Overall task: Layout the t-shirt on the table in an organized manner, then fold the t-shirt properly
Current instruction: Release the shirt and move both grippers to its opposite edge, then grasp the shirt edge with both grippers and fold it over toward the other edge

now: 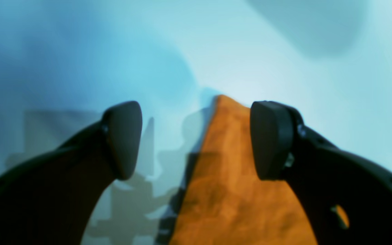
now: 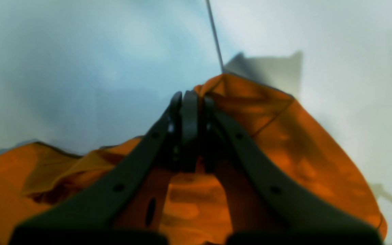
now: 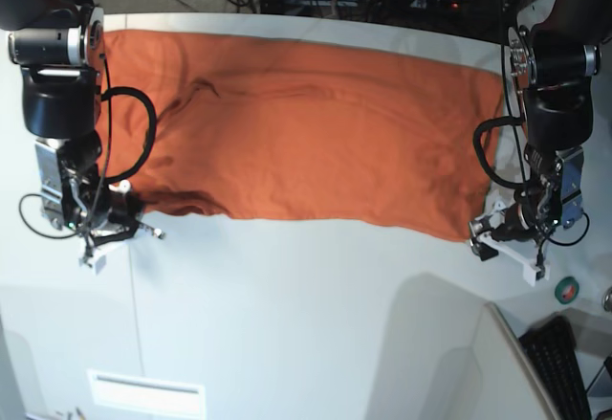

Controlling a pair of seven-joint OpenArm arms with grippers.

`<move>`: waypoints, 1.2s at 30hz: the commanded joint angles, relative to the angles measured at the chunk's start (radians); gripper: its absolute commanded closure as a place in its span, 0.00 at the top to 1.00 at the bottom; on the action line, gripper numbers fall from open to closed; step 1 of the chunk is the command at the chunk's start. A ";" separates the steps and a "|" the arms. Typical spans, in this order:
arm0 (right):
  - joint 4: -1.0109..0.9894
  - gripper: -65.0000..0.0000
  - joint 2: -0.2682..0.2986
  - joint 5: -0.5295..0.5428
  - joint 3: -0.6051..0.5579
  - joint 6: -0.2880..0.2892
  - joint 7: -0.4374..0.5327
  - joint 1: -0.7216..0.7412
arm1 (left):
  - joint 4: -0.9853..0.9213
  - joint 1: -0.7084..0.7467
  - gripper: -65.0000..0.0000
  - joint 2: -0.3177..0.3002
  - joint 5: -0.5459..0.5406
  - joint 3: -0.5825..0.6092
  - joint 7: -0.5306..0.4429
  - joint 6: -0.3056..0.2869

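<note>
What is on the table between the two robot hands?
In the base view, bare off-white smooth table lies between the left end effector and right end effector, with the bright orange cloth t-shirt just above.

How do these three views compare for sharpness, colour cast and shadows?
Left wrist view: soft and blue-tinted, open left gripper casting layered shadows on the table beside the t-shirt. Right wrist view: less blurred, the shut right gripper dark against shaded cloth. Base view: sharpest, evenly lit, slight wide-angle bend in the table edge.
</note>
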 commanded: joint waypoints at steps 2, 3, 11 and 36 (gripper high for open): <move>0.014 0.00 0.008 0.003 0.003 0.004 0.004 0.023 | -0.059 -0.048 0.72 -0.007 -0.005 0.054 -0.054 -0.008; 0.014 0.00 0.008 0.003 0.003 0.004 0.004 0.023 | -0.087 -0.053 0.72 -0.007 -0.006 0.087 -0.080 -0.008; 0.014 0.00 0.008 0.003 0.003 0.004 0.004 0.023 | -0.167 -0.059 0.72 0.025 -0.014 0.168 -0.240 -0.007; 0.128 0.00 0.014 0.000 0.003 0.006 0.009 -0.033 | -0.159 -0.048 0.00 0.048 -0.003 0.183 -0.232 -0.011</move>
